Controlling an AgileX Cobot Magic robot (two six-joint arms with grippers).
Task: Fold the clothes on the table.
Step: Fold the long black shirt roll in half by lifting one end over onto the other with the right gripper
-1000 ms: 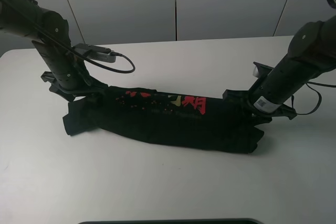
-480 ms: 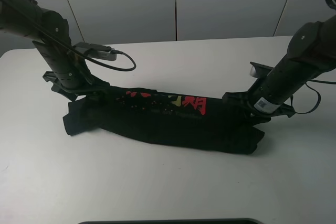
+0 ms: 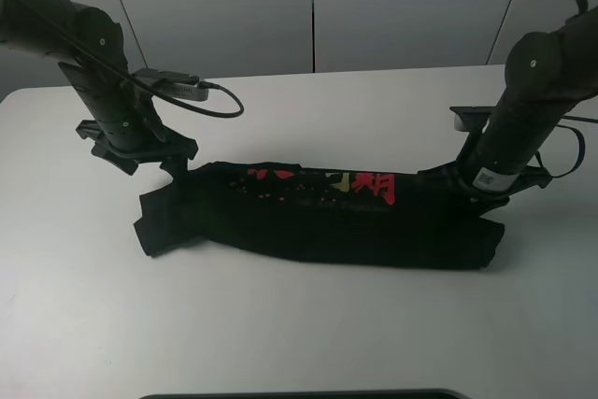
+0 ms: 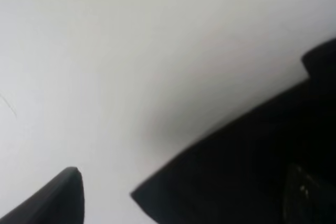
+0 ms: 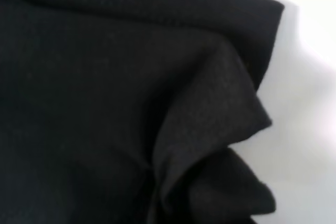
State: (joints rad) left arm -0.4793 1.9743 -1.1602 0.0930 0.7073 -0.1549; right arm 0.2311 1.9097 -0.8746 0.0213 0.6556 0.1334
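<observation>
The black garment (image 3: 318,221) has been carried to the right across the table (image 3: 280,343): its left end is now found further from the table's left edge, and its right end, squared off, lies nearer the right edge. The red print (image 3: 374,184) has been shifted right with it. The left gripper (image 3: 173,163) is open and holds nothing; the right gripper (image 3: 460,178), clamped on the garment, has been moved rightward and slightly farther back, the right arm being raised more upright
</observation>
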